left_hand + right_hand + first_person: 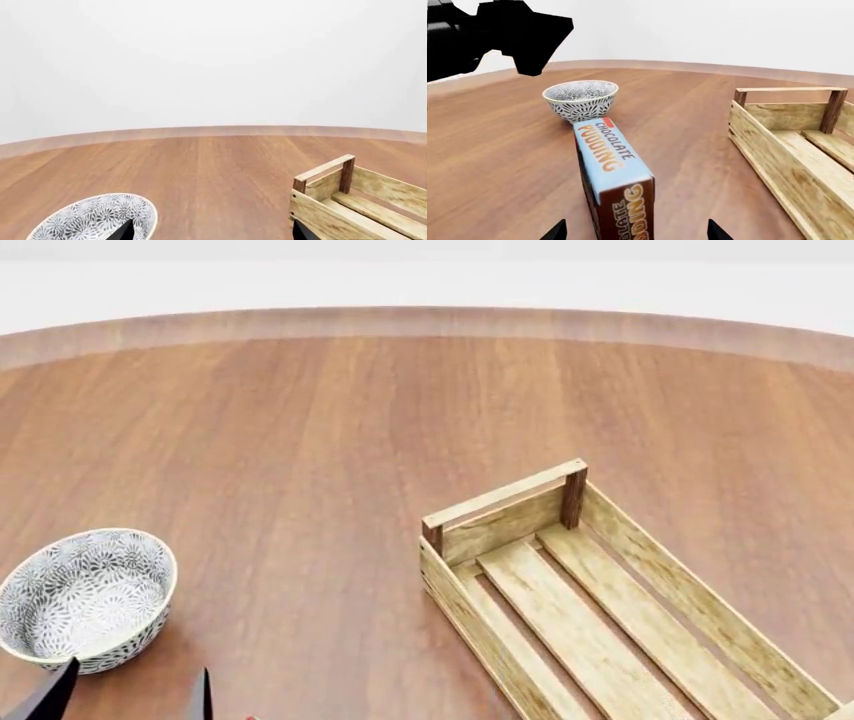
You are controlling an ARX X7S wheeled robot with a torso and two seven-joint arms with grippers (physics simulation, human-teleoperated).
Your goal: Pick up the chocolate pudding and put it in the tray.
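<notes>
Right between my right gripper (pixel 635 231) fingertips stands the chocolate pudding box (pixel 612 176), its blue lettered face up, on the wooden table (pixel 307 440). Those fingers are spread wide on either side of the box, not touching it. Beyond the box sits the patterned bowl (pixel 580 100), just behind its red corner. To one side lies the slatted wooden tray (pixel 601 600), well apart from the box. My left gripper (pixel 127 695) hovers beside the bowl with its fingers parted.

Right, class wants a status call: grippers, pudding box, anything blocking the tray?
Right gripper open, fingertips either side of the chocolate pudding. Box on the table, not lifted. Left gripper open near the patterned bowl. Tray unobstructed.
</notes>
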